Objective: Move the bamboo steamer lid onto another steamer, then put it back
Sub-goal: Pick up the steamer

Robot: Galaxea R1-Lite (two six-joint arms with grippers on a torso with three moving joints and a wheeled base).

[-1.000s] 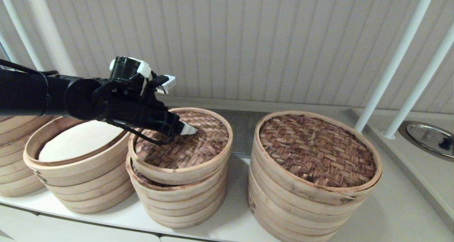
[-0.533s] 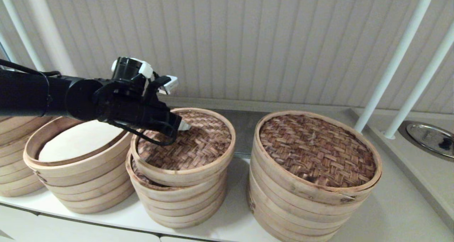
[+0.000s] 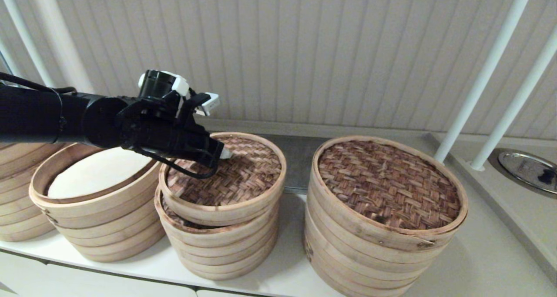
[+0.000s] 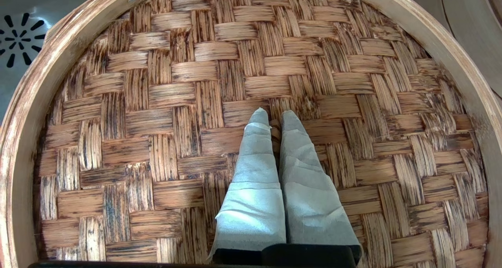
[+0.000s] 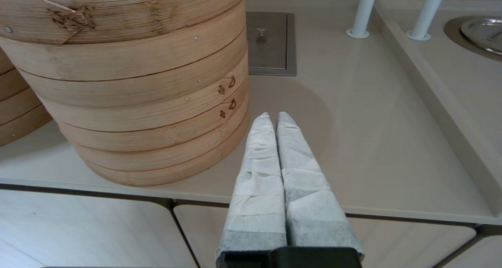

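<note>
Bamboo steamer lid, with its woven herringbone top and pale wood rim, is sitting slightly tilted on top of the smallest steamer stack in the middle of the head view, its right edge overhanging the rings beneath so that a dark sliver of that stack's own woven top is showing at the lower left. The left gripper is reaching in from the left side of the frame on a black arm and is clenched, its two white-wrapped fingers pressed together with the tips at the lid's weave near its centre; in the left wrist view a small dark strand is showing between the tips, but whether it is the loop handle cannot be told. To the left in the head view, a steamer with a white liner is standing open, just beside the middle stack, and the edge of a further bamboo stack is showing at the far left. To the right, the widest steamer with a dark woven top is standing a little apart from the middle stack on the pale worktop. The right gripper is hanging low at the front edge of the worktop beside the widest steamer, its wrapped fingers closed on nothing. Two white poles are rising at the upper right, near a round metal fitting.
</note>
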